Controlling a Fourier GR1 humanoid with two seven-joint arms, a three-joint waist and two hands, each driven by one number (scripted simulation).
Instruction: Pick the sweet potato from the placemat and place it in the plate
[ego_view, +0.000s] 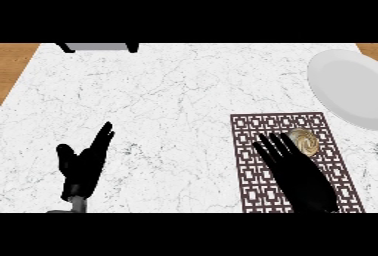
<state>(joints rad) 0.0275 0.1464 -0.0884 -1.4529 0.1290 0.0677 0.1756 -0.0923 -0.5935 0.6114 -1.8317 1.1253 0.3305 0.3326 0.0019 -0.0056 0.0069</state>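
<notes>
A small tan, rounded sweet potato (304, 141) lies on the upper right part of a brown lattice-patterned placemat (255, 131). My right hand (299, 175) hovers over the placemat with its fingers straight, the fingertips just left of and touching the edge of the sweet potato. A white plate (343, 85) sits at the right edge of the counter, beyond the placemat and partly cut off by the view. My left hand (83, 167) rests open at the lower left, fingers pointing up, holding nothing.
The white marble counter (170, 100) spans the view, with wooden floor showing at both top corners. A grey object with black legs (100, 47) stands at the far left edge of the counter.
</notes>
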